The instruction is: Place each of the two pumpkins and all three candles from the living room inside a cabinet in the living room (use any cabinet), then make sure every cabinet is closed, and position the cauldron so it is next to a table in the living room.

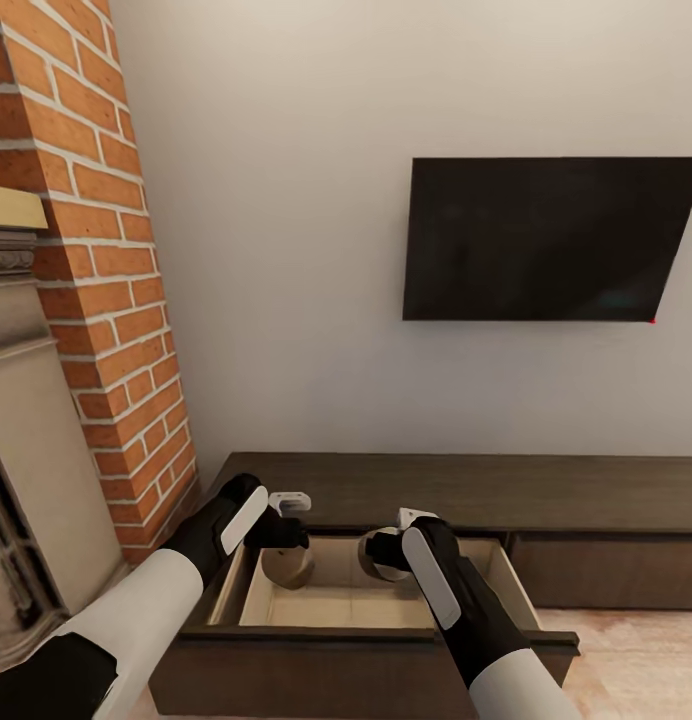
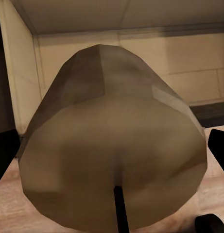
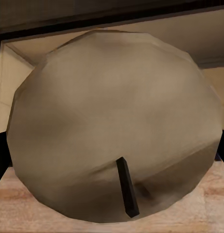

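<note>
Candles [image 1: 286, 566] clamped over open drawer [image 1: 346, 610]

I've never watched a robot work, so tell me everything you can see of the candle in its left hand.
The candle is a short, stubby cream-beige cylinder with faceted sides and a thin dark wick on its end face. It looks waxy and unlit. The left gripper holds it above the cabinet's open drawer, over the pale drawer floor, tilted so the wick end faces the wrist camera.
</note>
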Robot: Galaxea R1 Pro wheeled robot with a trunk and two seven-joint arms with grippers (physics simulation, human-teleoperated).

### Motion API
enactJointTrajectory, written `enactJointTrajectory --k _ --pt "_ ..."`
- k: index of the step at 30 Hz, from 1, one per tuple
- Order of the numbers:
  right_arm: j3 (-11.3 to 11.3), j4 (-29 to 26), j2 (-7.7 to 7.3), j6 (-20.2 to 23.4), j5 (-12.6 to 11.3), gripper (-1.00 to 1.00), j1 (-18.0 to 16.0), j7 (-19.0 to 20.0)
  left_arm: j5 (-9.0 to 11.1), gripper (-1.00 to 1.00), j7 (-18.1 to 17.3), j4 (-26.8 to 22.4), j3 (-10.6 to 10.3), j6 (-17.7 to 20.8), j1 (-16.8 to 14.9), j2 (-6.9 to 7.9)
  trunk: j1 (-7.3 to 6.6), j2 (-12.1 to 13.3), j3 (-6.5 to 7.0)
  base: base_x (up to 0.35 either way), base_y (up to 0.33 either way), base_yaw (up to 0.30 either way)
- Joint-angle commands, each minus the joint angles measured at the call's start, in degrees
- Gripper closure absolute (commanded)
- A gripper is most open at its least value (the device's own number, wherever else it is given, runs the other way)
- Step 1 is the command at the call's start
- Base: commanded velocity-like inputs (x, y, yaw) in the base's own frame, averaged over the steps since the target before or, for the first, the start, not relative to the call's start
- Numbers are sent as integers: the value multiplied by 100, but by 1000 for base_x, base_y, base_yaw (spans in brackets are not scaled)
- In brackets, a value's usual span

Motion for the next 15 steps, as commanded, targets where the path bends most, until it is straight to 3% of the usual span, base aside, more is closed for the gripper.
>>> enactJointTrajectory --k 1,15 --pt "5 -5 0 3 -67 100 -4 -57 58 100 67 -7 -21 12 -5 5 1 -3 -7 159 1 0" --pt "7 -5 0 3 -68 100 -4 -58 58 100 67 -13 -21 12 -5 2 1 -3 -7 89 8 0"
